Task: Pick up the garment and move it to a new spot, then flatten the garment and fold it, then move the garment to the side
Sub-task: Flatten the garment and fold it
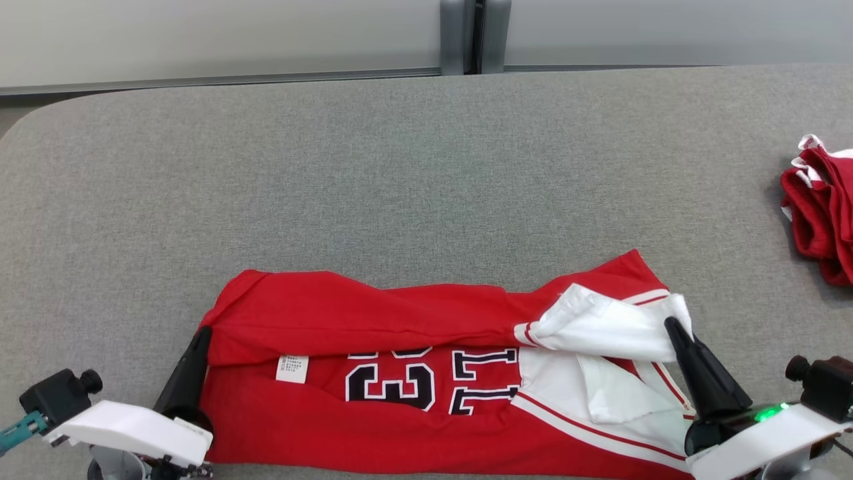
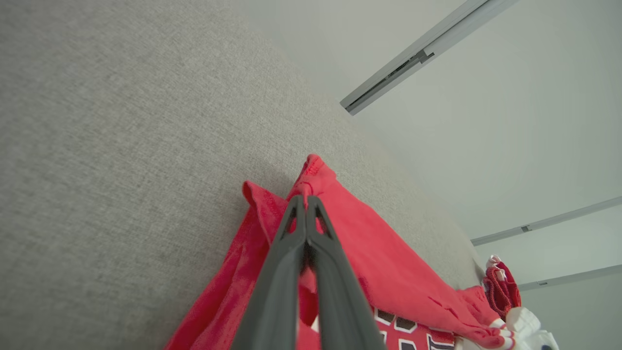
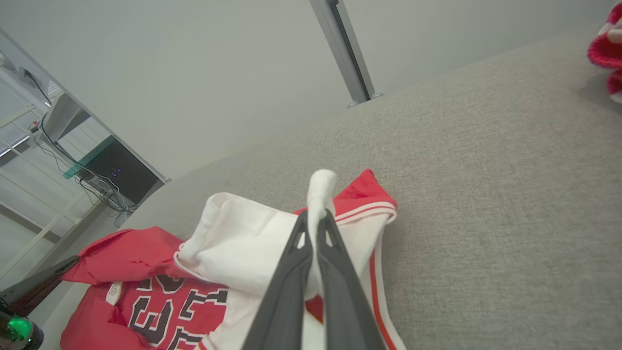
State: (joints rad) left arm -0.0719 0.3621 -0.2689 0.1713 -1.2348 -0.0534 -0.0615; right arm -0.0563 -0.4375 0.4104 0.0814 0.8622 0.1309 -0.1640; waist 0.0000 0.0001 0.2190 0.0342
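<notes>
Closer, right wrist view shows fingers pinching white fold of garment.

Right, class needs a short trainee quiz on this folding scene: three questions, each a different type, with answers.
1. True or false: the left tool is shut on an edge of the red jersey with black numerals.
2. What does the right tool pinch? A: a white part of the jersey. B: the white care label. C: nothing.
3. Fill in: the crumpled red-and-white cloth pile lies near the ____ end of the grey fabric table, by the robot's own sides.

Key: 1 true; 2 A; 3 right.
</notes>
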